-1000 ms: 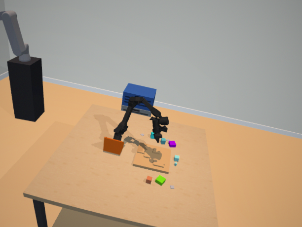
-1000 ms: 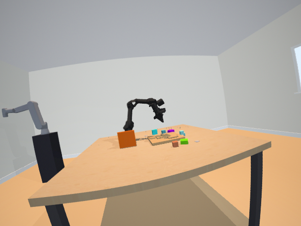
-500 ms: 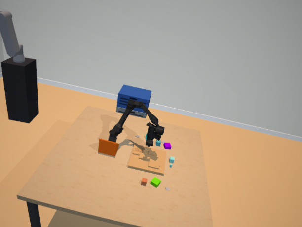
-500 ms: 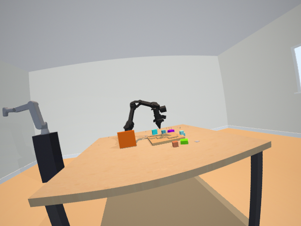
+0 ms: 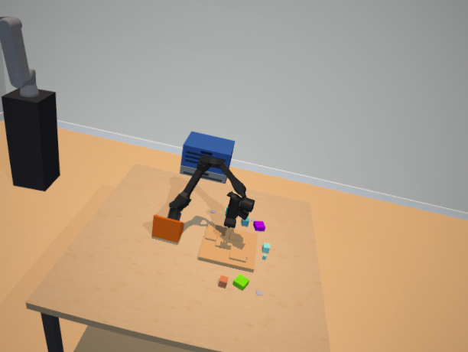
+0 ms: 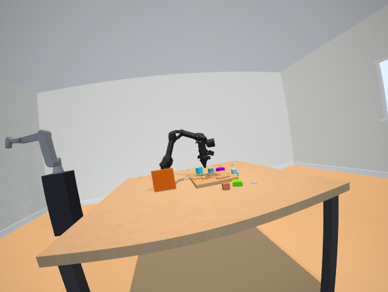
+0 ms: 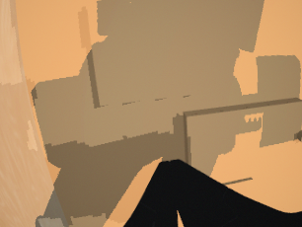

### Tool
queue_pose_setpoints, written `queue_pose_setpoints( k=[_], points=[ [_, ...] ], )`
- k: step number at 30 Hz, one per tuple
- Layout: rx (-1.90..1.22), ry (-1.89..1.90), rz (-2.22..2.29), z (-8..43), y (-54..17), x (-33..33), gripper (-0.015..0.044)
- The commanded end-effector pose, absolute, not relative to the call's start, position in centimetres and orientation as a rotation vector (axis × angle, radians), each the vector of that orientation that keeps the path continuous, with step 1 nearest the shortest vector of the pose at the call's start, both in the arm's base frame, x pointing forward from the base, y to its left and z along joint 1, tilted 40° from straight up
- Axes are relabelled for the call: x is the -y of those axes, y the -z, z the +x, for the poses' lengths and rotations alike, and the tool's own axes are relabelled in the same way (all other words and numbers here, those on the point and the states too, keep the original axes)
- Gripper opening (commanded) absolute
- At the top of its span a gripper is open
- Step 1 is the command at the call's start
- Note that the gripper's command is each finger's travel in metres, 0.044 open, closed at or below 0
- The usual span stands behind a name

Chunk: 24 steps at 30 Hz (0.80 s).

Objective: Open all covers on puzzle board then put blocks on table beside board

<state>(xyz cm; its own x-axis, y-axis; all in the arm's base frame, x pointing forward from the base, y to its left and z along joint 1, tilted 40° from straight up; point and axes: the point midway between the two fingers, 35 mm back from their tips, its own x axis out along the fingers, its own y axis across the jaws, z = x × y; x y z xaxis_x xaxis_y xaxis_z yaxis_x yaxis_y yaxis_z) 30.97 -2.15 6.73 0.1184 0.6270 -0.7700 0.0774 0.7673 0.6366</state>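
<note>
The wooden puzzle board (image 5: 208, 255) (image 6: 203, 185) (image 7: 39, 30) lies on the table under the arm's shadow. Thin covers of the same wood colour, one near the front edge (image 5: 238, 256), sit on it; whether wells lie open cannot be told. My gripper (image 5: 229, 226) (image 6: 205, 167) (image 7: 170, 170) is shut and empty, pointing down above the board's back part. On the table beside the board rest a cyan block (image 5: 226, 211) (image 6: 199, 171), partly hidden in the top view, a teal block (image 5: 245, 222) (image 6: 210, 170), a purple block (image 5: 259, 226) (image 6: 220, 169) and a green block (image 5: 241, 282) (image 6: 237, 183).
A pale cyan cube (image 5: 266, 248) and a tiny cyan piece (image 5: 264, 257) lie right of the board. A red-orange cube (image 5: 223, 281) (image 6: 226, 186) and a grey chip (image 5: 259, 292) lie in front. An orange panel (image 5: 167, 229) (image 6: 163, 179) stands left, by the arm's base.
</note>
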Motion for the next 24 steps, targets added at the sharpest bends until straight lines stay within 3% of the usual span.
queue_pose_setpoints(
  k=[1, 24],
  points=[
    [-1.42, -0.443, 0.63, 30.96, -6.71, 1.99, 0.0],
    [-1.42, -0.442, 0.629, 31.16, -5.91, 1.36, 0.0]
  ],
)
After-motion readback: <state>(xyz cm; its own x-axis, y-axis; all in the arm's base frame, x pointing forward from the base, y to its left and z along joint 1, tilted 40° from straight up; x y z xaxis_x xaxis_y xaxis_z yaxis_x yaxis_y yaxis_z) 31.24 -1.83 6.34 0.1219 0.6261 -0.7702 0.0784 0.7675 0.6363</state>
